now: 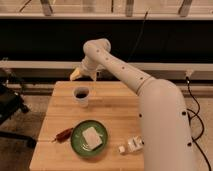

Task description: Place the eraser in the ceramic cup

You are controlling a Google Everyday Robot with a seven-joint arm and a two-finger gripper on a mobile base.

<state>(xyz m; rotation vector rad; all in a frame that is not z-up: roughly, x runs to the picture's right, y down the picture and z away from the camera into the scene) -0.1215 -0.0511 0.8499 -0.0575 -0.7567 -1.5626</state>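
Note:
A white ceramic cup (81, 96) stands on the wooden table (115, 107), towards the back left. Its inside looks dark; I cannot make out the eraser as a separate thing. My gripper (79, 75) hangs above and slightly behind the cup, clear of its rim, at the end of the white arm (122, 70) that reaches in from the right. Nothing shows in the gripper.
A green plate (77, 142) with a pale square block (92, 136) on it sits at the table's front. A reddish-brown chili-like item (64, 134) lies left of it. Small white objects (131, 145) lie to its right. A black chair (10, 107) stands to the left.

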